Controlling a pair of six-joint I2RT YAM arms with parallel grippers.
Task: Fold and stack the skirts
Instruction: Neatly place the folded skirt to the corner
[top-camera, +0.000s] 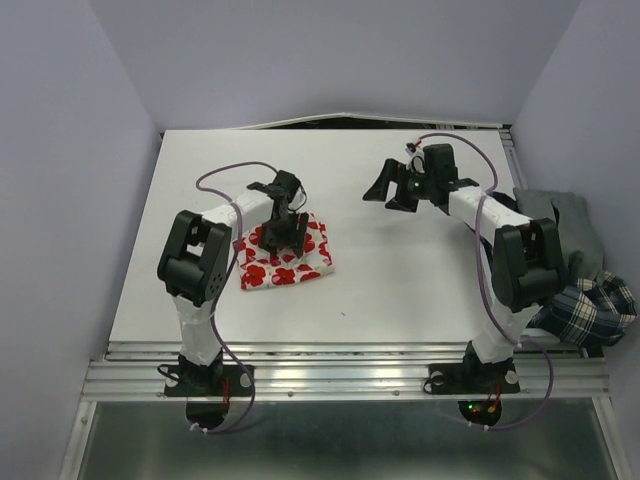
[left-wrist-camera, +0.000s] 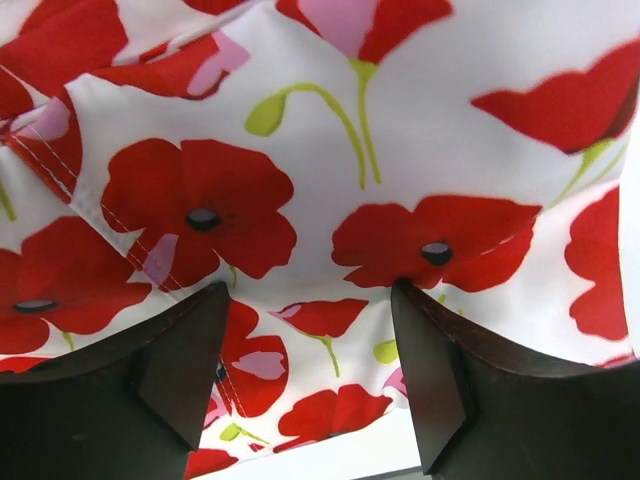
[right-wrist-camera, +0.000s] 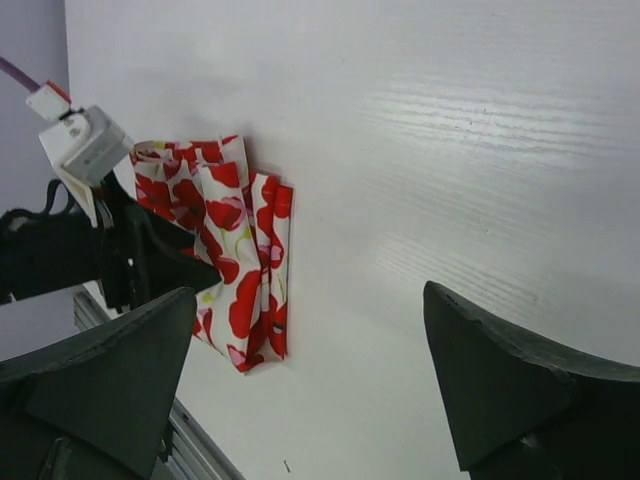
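The left hand (left-wrist-camera: 308, 300) presses with fingers (left-wrist-camera: 180, 370) apart on the white, red-flowered skirt (left-wrist-camera: 330, 150).

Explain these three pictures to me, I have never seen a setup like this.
These are two robot arms bolted to the near edge of a white table. The wide picture looks down from above and behind them: the left arm on the left, the right arm on the right. The other two pictures come from a camera on each wrist, so the dark shapes at the bottom are that arm's own fingers. The left fingers stand apart on a folded poppy-print skirt, gripping nothing. The right fingers are wide open over bare table, empty. A grey skirt and a plaid skirt lie heaped at the table's right edge.
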